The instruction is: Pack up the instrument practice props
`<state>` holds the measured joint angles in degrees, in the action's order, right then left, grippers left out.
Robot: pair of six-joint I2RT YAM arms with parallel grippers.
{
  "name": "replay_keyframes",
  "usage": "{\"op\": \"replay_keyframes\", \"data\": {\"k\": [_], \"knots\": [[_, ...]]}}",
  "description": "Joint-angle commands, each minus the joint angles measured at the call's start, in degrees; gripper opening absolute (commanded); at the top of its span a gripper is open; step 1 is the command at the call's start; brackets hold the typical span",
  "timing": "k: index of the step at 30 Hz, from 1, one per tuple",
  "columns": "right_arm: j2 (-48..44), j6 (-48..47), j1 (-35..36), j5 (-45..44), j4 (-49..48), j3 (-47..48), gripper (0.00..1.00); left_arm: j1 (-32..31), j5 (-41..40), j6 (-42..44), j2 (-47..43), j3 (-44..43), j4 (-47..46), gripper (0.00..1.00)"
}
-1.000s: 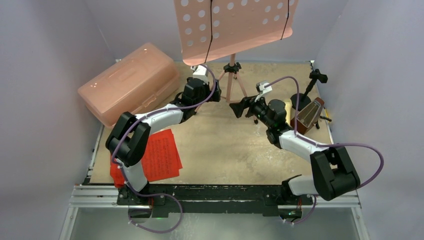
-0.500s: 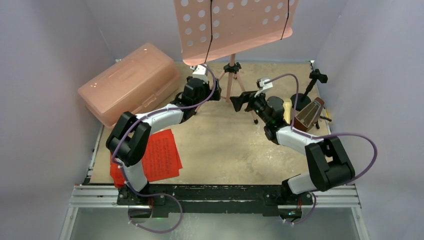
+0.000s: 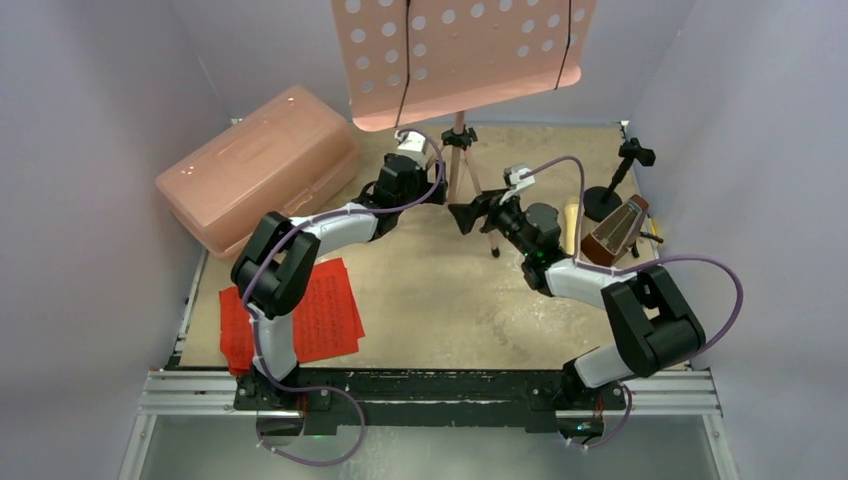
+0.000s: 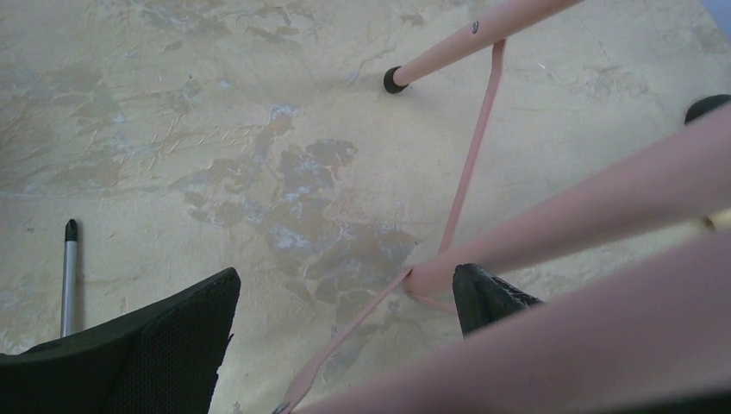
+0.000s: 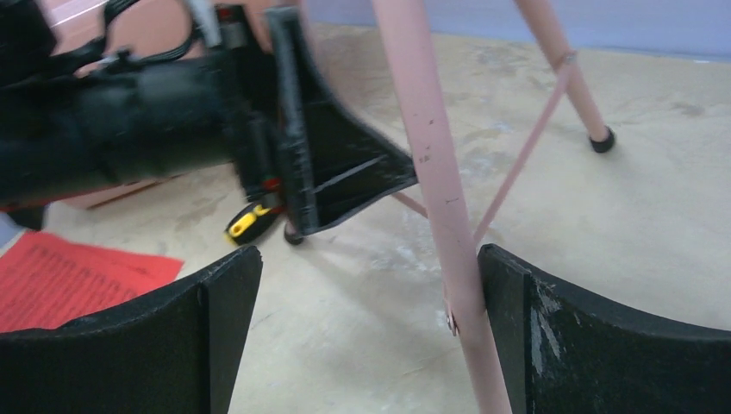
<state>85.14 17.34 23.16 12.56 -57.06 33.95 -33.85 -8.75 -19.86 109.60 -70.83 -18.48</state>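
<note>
The pink music stand (image 3: pixel 460 60) rises at the back centre, its tripod legs (image 3: pixel 462 175) on the table. My left gripper (image 4: pixel 345 319) is open low beside the tripod; a thin pink brace (image 4: pixel 470 164) runs between its fingers and a leg (image 4: pixel 603 207) crosses its right finger. My right gripper (image 5: pixel 371 332) is open with another stand leg (image 5: pixel 431 172) inside it, close to the right finger (image 5: pixel 560 336). Red sheet-music pages (image 3: pixel 320 310) lie at the front left. The brown metronome (image 3: pixel 615 232) and cream microphone (image 3: pixel 571 225) sit at the right.
A translucent pink lidded box (image 3: pixel 260 165) stands at the back left. A small black stand (image 3: pixel 612 185) is behind the metronome. A yellow-and-black screwdriver (image 5: pixel 246 222) lies by the tripod, its shaft (image 4: pixel 69 276) showing in the left wrist view. Purple walls close in both sides.
My right gripper has moved left onto a stand leg and opened a little wider. The stand's desk has shifted left, and my left arm has edged in toward the tripod.
</note>
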Motion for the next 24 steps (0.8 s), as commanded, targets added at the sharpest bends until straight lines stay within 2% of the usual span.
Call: {"op": "replay_keyframes", "data": {"k": [1, 9, 17, 19, 24], "knots": [[-2.7, 3.7, 6.4, 3.4, -1.9, -3.0, 0.98, 0.3, 2.3, 3.2, 1.0, -2.8, -1.4, 0.93], [-5.2, 8.7, 10.4, 1.8, -6.3, -8.8, 0.98, 0.3, 6.0, 7.7, 0.9, -2.7, -2.4, 0.92], [-4.6, 9.8, 14.2, 3.3, -6.4, -8.5, 0.98, 0.3, 5.6, 10.3, -0.4, -1.5, -1.9, 0.91], [-5.5, 9.7, 14.4, 2.6, -5.6, -8.7, 0.98, 0.3, 4.5, 10.4, -1.8, -0.3, -1.6, 0.91], [-11.2, 7.5, 13.4, -1.0, 4.2, -7.5, 0.98, 0.4, 2.5, 11.0, -7.6, 3.2, 0.0, 0.91]]}}
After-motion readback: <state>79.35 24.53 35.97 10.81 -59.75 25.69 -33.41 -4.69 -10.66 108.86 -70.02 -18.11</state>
